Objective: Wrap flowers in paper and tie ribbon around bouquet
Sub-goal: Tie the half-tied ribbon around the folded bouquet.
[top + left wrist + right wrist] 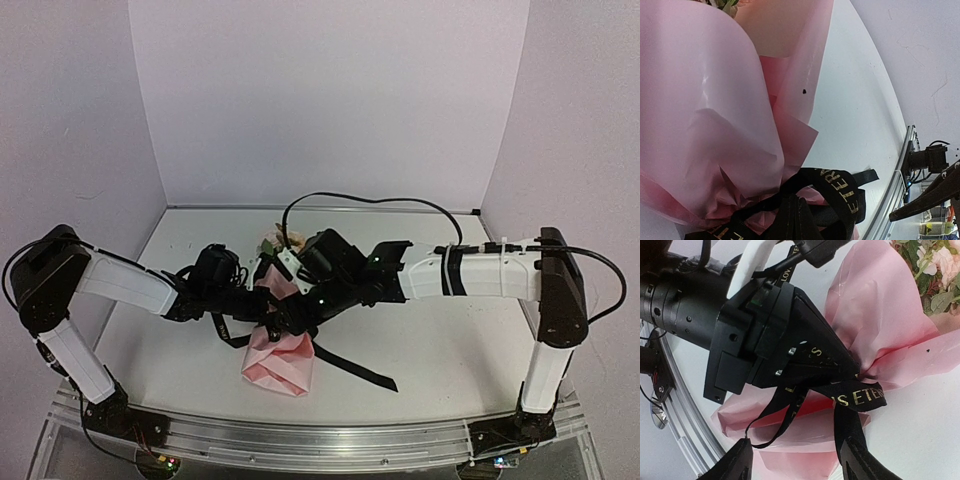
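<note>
The bouquet (pixel 278 358) lies mid-table, its flowers (pixel 277 243) pointing away from the arms and its light-pink paper (pixel 705 100) gathered at the waist. Pink and cream flowers (pixel 935 267) show at the paper's (pixel 875 305) open end. The black ribbon (pixel 860 397) with gold lettering circles the waist, and one end trails right across the table (pixel 360 368). My left gripper (pixel 792 212) is shut on the ribbon (pixel 845 192) at the waist; the right wrist view shows its tip (pixel 855 371) there. My right gripper (pixel 797 462) stands open just below, one strand against its right finger (pixel 860 465).
An aluminium rail (pixel 320 440) runs along the table's near edge, close to the bouquet's stem end. White walls close off the back and both sides. A black cable (pixel 370 198) arcs above the right arm. Both arms cross over the middle of the table.
</note>
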`<state>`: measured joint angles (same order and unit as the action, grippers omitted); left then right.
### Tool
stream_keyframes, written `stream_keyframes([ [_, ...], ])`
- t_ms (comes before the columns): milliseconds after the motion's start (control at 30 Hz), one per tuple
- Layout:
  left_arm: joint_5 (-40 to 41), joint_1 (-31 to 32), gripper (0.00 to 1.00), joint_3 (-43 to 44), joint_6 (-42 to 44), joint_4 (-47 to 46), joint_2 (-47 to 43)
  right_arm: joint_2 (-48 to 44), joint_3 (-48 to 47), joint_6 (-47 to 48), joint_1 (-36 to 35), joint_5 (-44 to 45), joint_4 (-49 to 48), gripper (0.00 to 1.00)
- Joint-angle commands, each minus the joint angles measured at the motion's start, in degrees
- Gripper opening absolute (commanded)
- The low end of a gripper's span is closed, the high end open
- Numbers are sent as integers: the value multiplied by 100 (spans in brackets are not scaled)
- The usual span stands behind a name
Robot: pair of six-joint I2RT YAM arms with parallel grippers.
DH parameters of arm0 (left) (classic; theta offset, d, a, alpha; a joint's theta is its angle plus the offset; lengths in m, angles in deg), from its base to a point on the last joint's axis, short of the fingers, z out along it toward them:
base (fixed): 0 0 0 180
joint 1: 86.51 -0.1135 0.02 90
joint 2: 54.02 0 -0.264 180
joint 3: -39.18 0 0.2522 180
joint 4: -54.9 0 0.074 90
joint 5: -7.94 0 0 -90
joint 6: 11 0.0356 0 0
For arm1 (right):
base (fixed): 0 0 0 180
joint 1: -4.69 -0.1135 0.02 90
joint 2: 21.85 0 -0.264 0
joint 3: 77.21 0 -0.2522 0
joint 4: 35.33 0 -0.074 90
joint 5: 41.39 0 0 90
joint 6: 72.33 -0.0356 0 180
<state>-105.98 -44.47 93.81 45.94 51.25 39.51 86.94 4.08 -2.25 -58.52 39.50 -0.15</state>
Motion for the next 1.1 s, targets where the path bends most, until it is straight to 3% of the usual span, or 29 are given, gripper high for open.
stream_keyframes([
  [0,-350,-29,0,22,93,-122,-41,63,-226,227,-33,-447,-53,62],
  [300,-594,-38,0,12,222,-43,66,562,-1013,443,-33,-855,634,62],
  [600,-633,-38,0,67,303,24,119,664,-1070,636,-34,-748,874,49],
  [833,-719,-45,0,61,336,36,155,729,-1155,678,-34,-877,946,48],
  [1067,-679,-47,0,52,384,117,146,847,-1304,764,-37,-959,1018,40],
])
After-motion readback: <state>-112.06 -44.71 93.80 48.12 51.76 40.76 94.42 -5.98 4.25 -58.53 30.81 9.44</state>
